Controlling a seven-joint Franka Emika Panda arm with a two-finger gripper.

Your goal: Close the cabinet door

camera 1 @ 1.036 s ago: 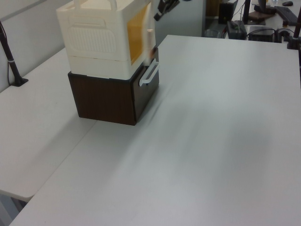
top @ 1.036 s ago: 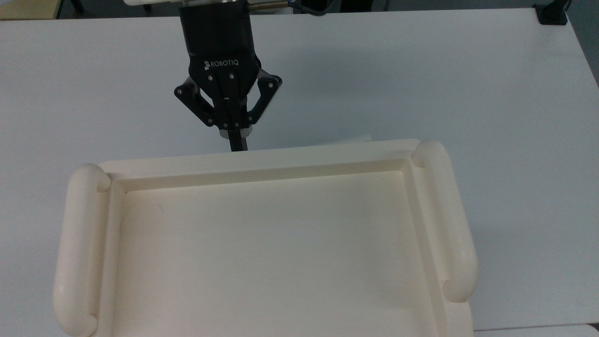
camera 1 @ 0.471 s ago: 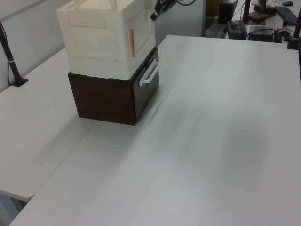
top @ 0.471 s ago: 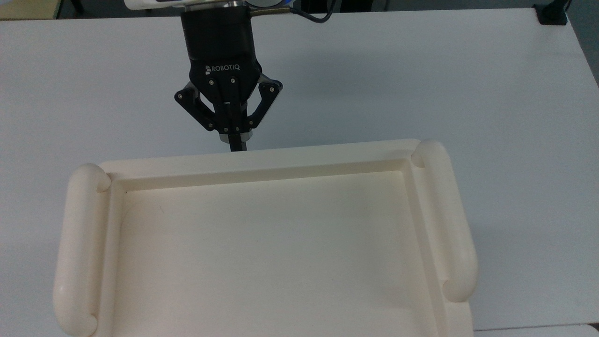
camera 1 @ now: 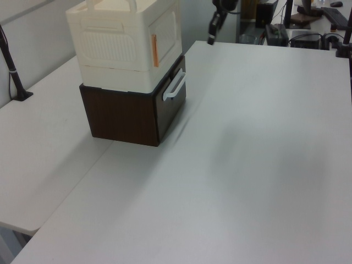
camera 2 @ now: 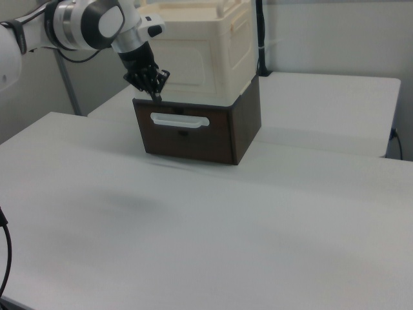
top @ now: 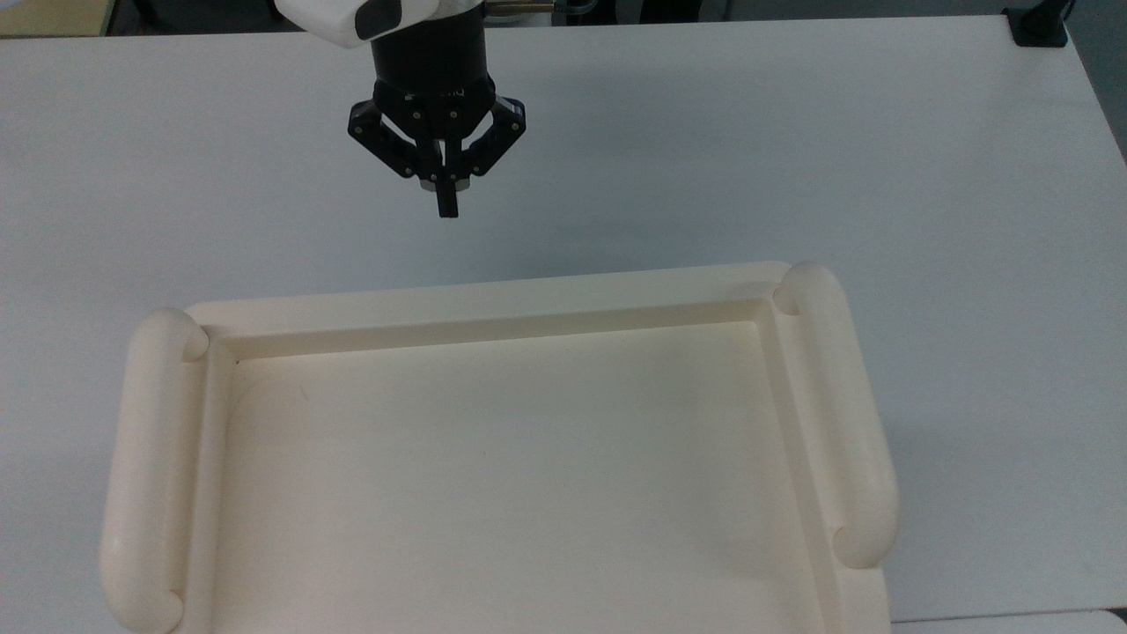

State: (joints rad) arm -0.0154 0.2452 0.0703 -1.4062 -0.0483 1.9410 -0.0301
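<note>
Tool (top: pixel 447 210) fingers pressed together, holding nothing, hangs over the white table (top: pixel 880 158), well apart from the cabinet (camera 1: pixel 118 47). Flush in the cabinet's front sits the cabinet door (camera 1: pixel 164 34), and the cabinet stands on a dark brown drawer box (camera 2: pixel 206 132).

The arm (camera 2: pixel 77 22) has glossy white rounded shells with grey joint rings and a dark patch on the last shell. Its wrist is a black cylinder. The gripper (top: pixel 447 210) is black, with angled linkage bars dotted with small silver screws. A thin cable (top: pixel 572 7) runs behind the wrist.
</note>
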